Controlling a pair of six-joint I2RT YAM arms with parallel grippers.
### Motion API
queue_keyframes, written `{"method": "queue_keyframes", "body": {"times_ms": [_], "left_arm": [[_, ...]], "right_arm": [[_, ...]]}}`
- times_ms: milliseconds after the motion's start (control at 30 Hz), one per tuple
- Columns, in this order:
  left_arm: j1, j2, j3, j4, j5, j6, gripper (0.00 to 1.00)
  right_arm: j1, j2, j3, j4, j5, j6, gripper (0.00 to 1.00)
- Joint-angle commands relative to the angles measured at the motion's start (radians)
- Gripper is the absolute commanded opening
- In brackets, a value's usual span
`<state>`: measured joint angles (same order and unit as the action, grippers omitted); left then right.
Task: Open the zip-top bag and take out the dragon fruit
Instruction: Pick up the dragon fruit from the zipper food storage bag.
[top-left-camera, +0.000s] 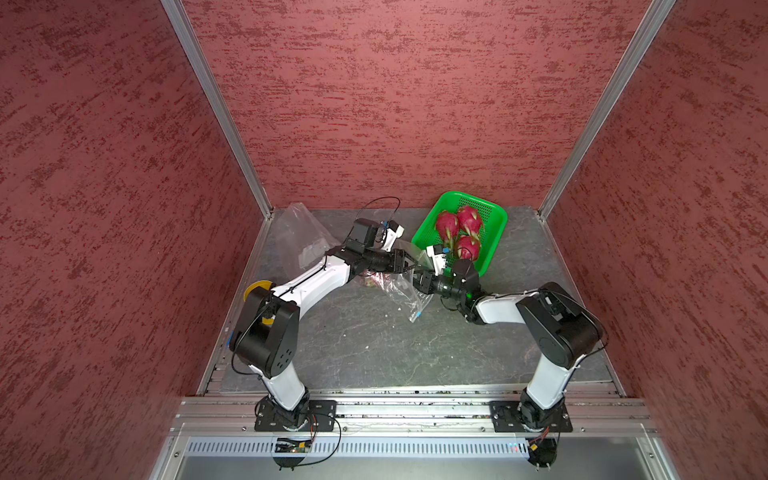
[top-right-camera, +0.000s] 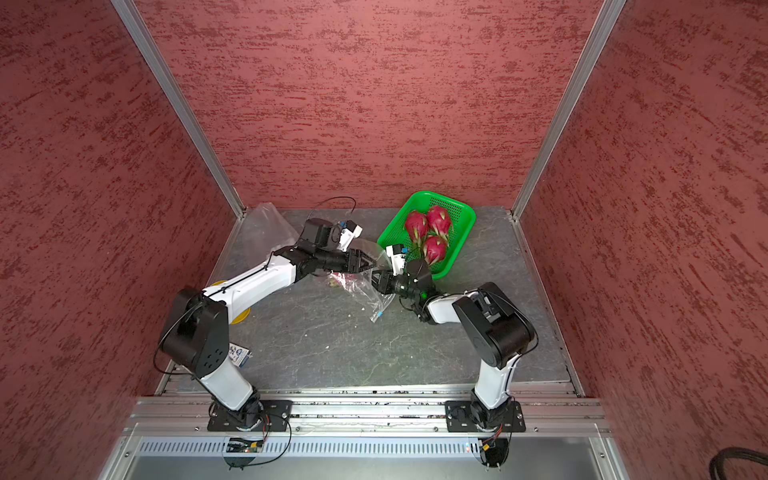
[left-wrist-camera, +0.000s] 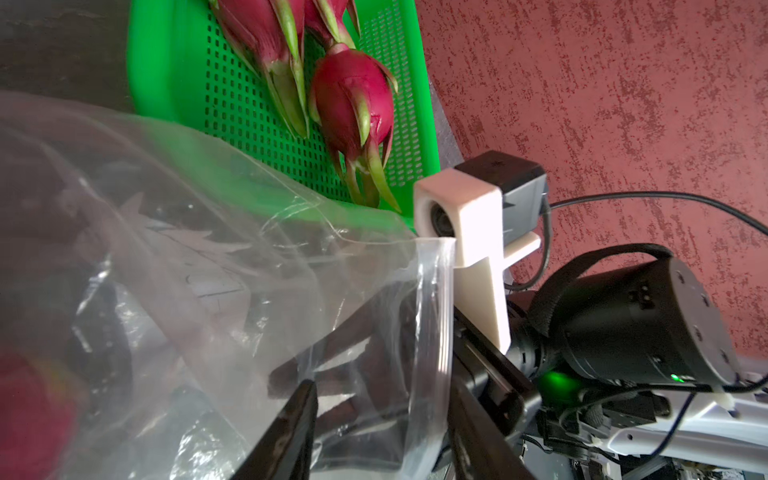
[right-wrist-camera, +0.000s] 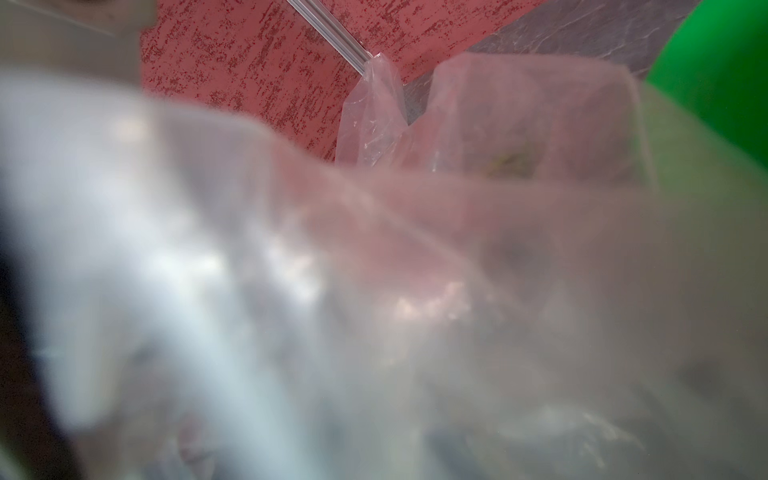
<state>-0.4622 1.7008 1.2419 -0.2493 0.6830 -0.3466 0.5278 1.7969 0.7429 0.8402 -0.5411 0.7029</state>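
Clear plastic film fills the centre of both top views: the zip-top bag (top-left-camera: 405, 293) hangs crumpled between the two arms over the grey table (top-left-camera: 374, 353), and I cannot tell whether its lower corner touches the surface.

The left gripper (top-left-camera: 411, 265) reaches in from the left of the frame to the bag's upper edge. In the left wrist view its dark fingers (left-wrist-camera: 291, 432) stand clearly apart, and the bag's zip strip runs between them, unpinched.

The right gripper (top-left-camera: 417, 280) comes in from the right, just below the left one. Seen through the film in the left wrist view, its fingers stand a little apart at the tips. The right wrist view is smothered in blurred film, so it adds nothing to this.

Three dragon fruit (top-left-camera: 447, 224) lie together in the green basket (top-left-camera: 496, 245) at the upper right of the table, close beside the right wrist. A fourth dragon fruit (top-left-camera: 368, 282) is inside the bag, a magenta patch showing through the film just under the left forearm.

A second bag (top-left-camera: 299, 237), clear and slack, lies at the upper left corner of the table, well apart from the basket.
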Motion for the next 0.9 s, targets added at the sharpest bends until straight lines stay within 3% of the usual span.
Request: {"method": "queue_keyframes", "body": {"times_ms": [0,100,300,600,867], "left_arm": [[-0.011,0.007,0.024,0.001,0.019,0.011,0.48],[-0.017,0.007,0.021,0.002,0.035,0.008,0.39],[-0.016,-0.008,0.020,0.009,0.084,-0.015,0.01],[-0.013,-0.050,0.057,0.011,0.176,-0.112,0.00],[-0.024,-0.066,0.037,0.137,0.246,-0.261,0.00]], "right_arm": [[0.008,-0.031,0.003,0.006,0.019,-0.011,0.29],[0.008,-0.025,0.005,0.016,0.018,-0.005,0.29],[0.008,-0.017,0.008,0.017,0.024,-0.005,0.29],[0.009,-0.003,0.030,-0.029,0.090,-0.008,0.28],[0.014,0.006,0.060,-0.039,0.133,-0.010,0.28]]}}
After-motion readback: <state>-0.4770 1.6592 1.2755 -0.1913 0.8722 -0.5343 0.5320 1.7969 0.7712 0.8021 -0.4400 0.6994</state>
